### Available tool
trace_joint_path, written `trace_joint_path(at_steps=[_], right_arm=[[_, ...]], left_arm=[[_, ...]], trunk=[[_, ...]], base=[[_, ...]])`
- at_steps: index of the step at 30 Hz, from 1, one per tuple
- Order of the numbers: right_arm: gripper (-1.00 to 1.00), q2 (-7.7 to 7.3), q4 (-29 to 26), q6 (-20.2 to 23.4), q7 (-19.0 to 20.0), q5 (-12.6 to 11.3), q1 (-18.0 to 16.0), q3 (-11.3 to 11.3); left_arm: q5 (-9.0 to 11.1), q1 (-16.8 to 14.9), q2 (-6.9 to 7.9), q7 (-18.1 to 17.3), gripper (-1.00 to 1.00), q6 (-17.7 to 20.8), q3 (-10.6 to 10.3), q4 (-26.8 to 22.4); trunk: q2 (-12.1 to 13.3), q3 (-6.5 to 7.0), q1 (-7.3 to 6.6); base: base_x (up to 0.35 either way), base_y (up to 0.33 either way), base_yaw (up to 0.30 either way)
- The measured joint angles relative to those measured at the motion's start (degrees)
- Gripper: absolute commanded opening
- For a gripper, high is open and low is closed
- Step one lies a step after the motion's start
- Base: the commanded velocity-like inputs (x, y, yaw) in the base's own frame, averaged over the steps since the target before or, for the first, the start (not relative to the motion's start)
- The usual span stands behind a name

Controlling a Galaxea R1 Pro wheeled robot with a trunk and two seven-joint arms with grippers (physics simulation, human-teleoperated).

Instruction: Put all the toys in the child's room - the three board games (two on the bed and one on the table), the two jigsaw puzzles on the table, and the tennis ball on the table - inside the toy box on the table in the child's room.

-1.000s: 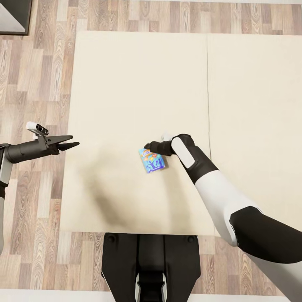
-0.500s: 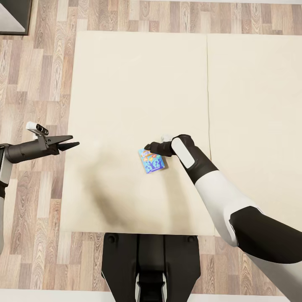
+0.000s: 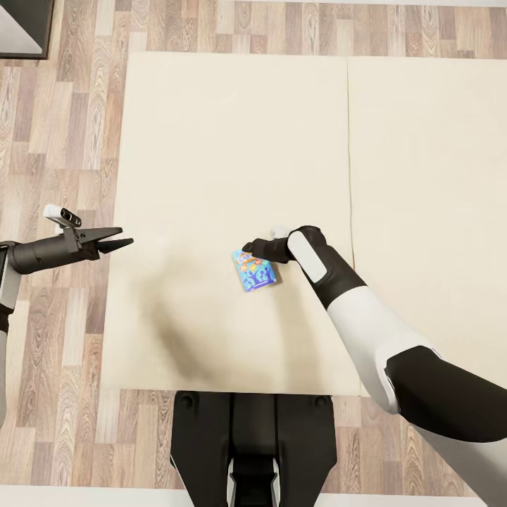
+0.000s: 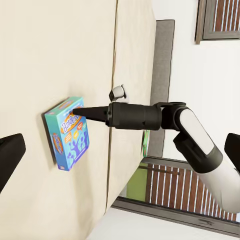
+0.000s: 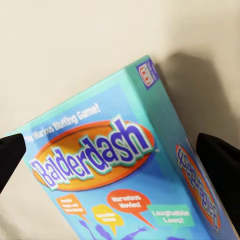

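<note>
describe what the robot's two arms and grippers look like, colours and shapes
Both arms have glossy white shells with black joint segments. The right gripper and left gripper are black with slim, pointed, tapering fingers. A small white camera module with dark lenses sits on the left wrist.

"Balderdash" on blue board game (image 5: 125, 165)

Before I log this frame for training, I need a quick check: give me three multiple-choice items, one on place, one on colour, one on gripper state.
1. Where does the board game lie?
A. on the bed
B. on the floor
C. in a drawer

2. What is its main colour?
A. red
B. blue
C. black

3. How is the left gripper?
A. shut on the box
B. open over the bed's edge
C. resting on the floor

Answers: 1 A, cream bed lies under it; 2 B, the lid is blue-teal; 3 B, its fingers are spread, holding nothing.
</note>
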Motion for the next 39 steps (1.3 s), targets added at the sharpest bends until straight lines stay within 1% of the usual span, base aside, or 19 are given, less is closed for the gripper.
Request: trace_joint_path(at_steps=[9,14,18,24,32,33,35,37,39], right_arm=[[1.0,0.0,0.26,-0.04,0.04,-0.33,0.01,-0.18],[1.0,0.0,1.85,-0.06,-0.13,-2.9,-0.02,-0.19],[1.0,0.0,3.7,-0.08,-0.23,-4.36,-0.02,-0.17],[1.0,0.0,4.35,1.45,-0.16,-5.2,-0.02,-0.33],[1.0,0.0,4.42,1.79,-0.26,-5.3,-0.02,-0.38],[1.0,0.0,4.66,2.05,-0.38,-5.68,-0.03,-0.29],[1.0,0.0,4.75,2.98,-0.23,-5.45,-0.02,-0.39],[1.0,0.0,5.48,4.45,-0.23,-6.2,-0.02,-0.44],[1.0,0.0,5.94,5.03,-0.34,-6.79,-0.02,-0.41]], left_arm=[[0.0,-0.02,0.08,0.0,1.0,0.04,0.01,0.0],[0.0,-0.02,0.09,0.0,1.0,0.0,0.0,0.0],[0.0,-0.02,0.08,0.0,1.0,0.02,0.0,0.01],[0.0,0.0,0.08,0.0,1.0,0.0,0.0,0.01],[0.0,-0.02,0.08,0.0,1.0,-0.01,-0.01,0.01],[0.0,-0.02,0.09,0.0,1.0,0.01,0.0,0.0],[0.0,-0.03,0.08,0.0,1.0,-0.01,0.0,0.01],[0.0,-0.03,0.08,0.0,1.0,0.01,0.0,0.01],[0.0,-0.02,0.08,0.0,1.0,0.0,0.0,0.01]], trunk=[[0.0,0.0,0.0],[0.0,0.0,0.0],[0.0,0.0,0.0],[0.0,0.0,0.0],[0.0,0.0,0.0],[0.0,0.0,-0.01],[0.0,0.0,0.0],[0.0,0.0,0.0],[0.0,0.0,0.0]], base=[[0.0,0.0,0.0],[0.0,0.0,0.0],[0.0,0.0,0.0],[0.0,0.0,0.0],[0.0,0.0,0.0],[0.0,0.0,0.0],[0.0,0.0,0.0],[0.0,0.0,0.0],[0.0,0.0,0.0]])
